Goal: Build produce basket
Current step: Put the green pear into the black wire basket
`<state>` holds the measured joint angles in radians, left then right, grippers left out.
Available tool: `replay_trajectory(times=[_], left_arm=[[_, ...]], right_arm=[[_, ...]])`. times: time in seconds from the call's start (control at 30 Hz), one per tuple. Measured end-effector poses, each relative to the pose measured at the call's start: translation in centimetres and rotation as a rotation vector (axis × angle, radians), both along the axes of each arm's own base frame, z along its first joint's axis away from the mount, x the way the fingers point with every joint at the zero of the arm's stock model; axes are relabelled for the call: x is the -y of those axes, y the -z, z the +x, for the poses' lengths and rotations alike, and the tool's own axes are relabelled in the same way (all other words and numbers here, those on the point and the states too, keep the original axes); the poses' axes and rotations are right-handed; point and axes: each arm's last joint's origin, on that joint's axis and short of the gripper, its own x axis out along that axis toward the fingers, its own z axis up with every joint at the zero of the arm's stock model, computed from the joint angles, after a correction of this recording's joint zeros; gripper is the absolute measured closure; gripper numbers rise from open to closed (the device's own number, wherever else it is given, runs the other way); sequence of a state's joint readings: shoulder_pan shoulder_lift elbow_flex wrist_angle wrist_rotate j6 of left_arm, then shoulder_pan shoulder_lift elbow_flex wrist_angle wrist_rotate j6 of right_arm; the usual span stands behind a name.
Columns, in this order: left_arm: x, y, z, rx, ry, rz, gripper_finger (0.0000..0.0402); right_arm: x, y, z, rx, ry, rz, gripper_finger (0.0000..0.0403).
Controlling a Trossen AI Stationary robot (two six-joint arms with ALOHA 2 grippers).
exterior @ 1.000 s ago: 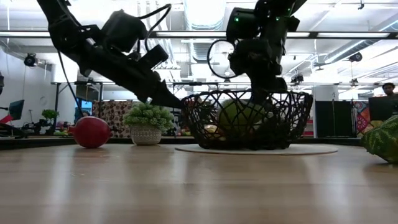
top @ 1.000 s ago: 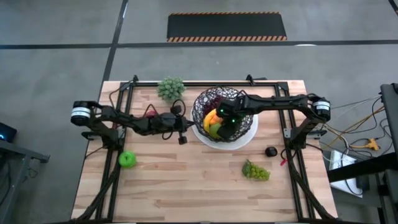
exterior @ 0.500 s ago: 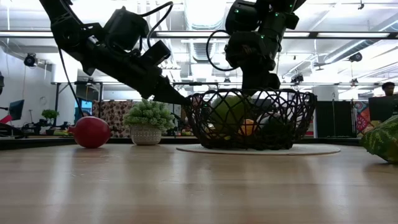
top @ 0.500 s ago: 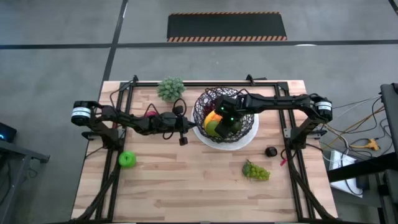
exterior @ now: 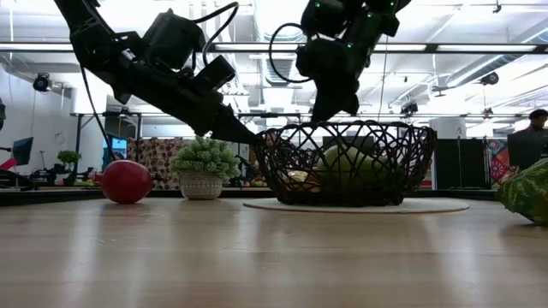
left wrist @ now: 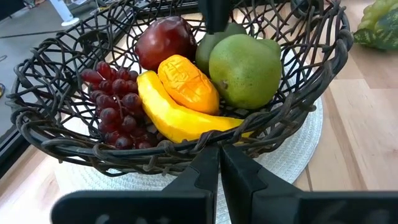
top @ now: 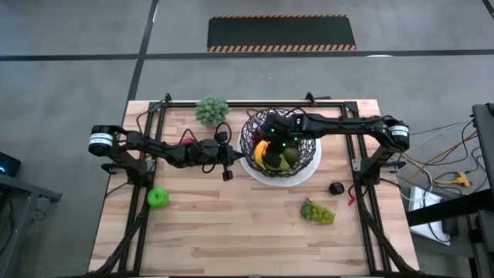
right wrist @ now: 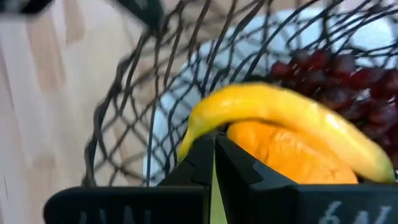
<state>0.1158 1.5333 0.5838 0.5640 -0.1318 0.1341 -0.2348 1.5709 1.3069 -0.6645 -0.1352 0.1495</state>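
The black wire basket stands on its white plate. In it lie a red apple, purple grapes, a banana, an orange fruit and a green pear. My left gripper is shut, with its tips at the basket's left rim. My right gripper is shut and hangs just above the basket's rim, over the banana, touching nothing. A green apple, green grapes and a red fruit lie on the table. My left gripper reaches slanting down from the table's left, and its shut fingertips lie against the outer wall of the basket just under the rim wire. Whether they pinch a wire, I cannot tell. The basket stands flat on its plate.
A leafy potted plant stands near the far edge, left of the basket. A small black object lies right of the plate. The near half of the table is bare wood around the green apple and green grapes.
My right gripper has risen from about the basket's rim to just above it, drifting a little toward the far edge. The green pear has shifted inside the basket and now lies toward its right side.
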Motion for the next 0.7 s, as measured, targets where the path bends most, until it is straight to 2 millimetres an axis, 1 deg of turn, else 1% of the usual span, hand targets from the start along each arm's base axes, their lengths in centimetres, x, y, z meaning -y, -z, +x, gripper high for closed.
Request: replay_trajectory(times=[0.27,0.33,0.5,0.7], left_arm=[[0.0,0.0,0.0,-0.004,0.001,0.000,0.0400],[0.0,0.1,0.0,-0.005,0.001,0.000,0.0400],[0.0,0.1,0.0,-0.005,0.001,0.000,0.0400],[0.0,0.1,0.0,-0.007,0.001,-0.001,0.0400]], right_arm=[[-0.5,0.4,-1.0,-0.081,-0.156,0.028,0.0394],[-0.4,0.6,-1.0,-0.096,-0.153,0.019,0.0394],[-0.2,2.1,-0.5,-0.145,-0.154,0.031,0.0394],[0.3,3.5,0.2,-0.164,-0.134,0.044,0.0394]])
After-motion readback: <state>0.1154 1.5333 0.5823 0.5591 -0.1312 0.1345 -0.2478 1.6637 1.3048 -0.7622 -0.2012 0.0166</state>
